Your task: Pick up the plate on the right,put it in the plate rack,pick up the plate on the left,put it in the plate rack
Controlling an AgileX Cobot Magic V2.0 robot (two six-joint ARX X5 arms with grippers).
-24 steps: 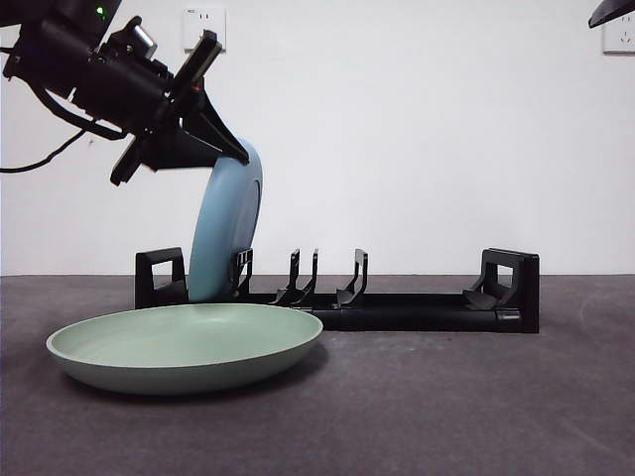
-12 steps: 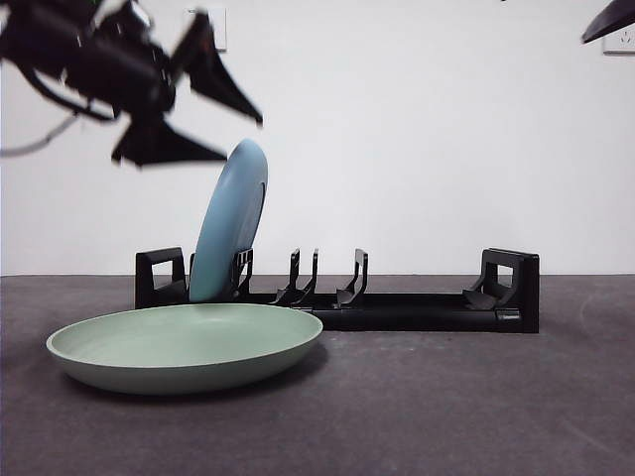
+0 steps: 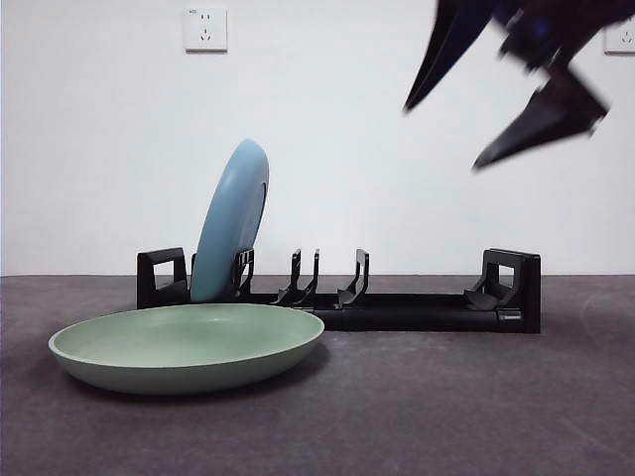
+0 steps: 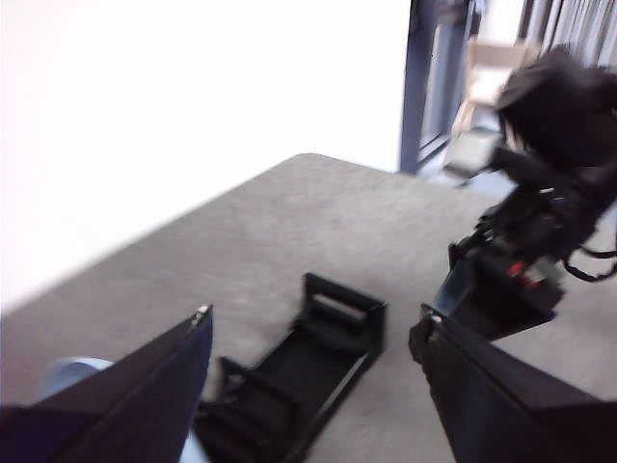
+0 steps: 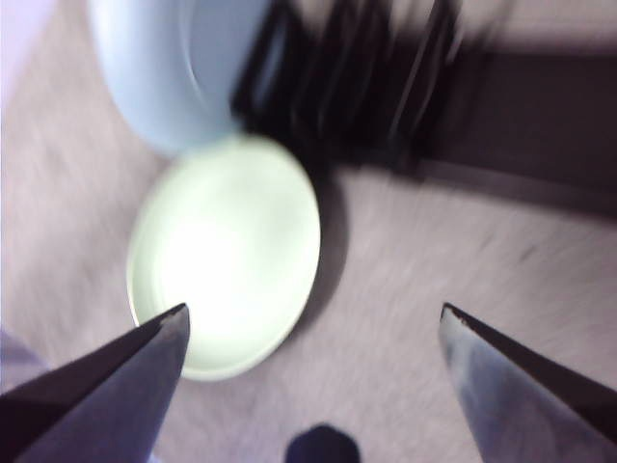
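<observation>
Green plate (image 3: pixel 187 347): it is lying flat on the table (image 3: pixel 446 416), nearest the front camera and just in front of the plate rack's near end; it is not yet picked up.
Plate rack (image 3: pixel 397 307): it is sitting behind the green plate, with the blue plate (image 3: pixel 230 223) standing on edge between prongs at one end and leaning slightly.
Step in hand: judging by the layout, the green plate is the next pick.
Doing it well: the rim is low, so the jaws should be coming down over the edge, then tipping the plate upright into a free slot beside the blue one.
Right gripper (image 3: pixel 506 84): it is hanging high over the far end of the rack, jaws spread wide, holding nothing.
Left gripper (image 4: pixel 313 333): jaws are apart and empty; it is out of the front view.
Right wrist view: it is showing the green plate (image 5: pixel 227 253) from above, blurred.
Left wrist view: it is showing the other arm's gripper (image 4: pixel 511 280) beyond the rack's end (image 4: pixel 333 323).
</observation>
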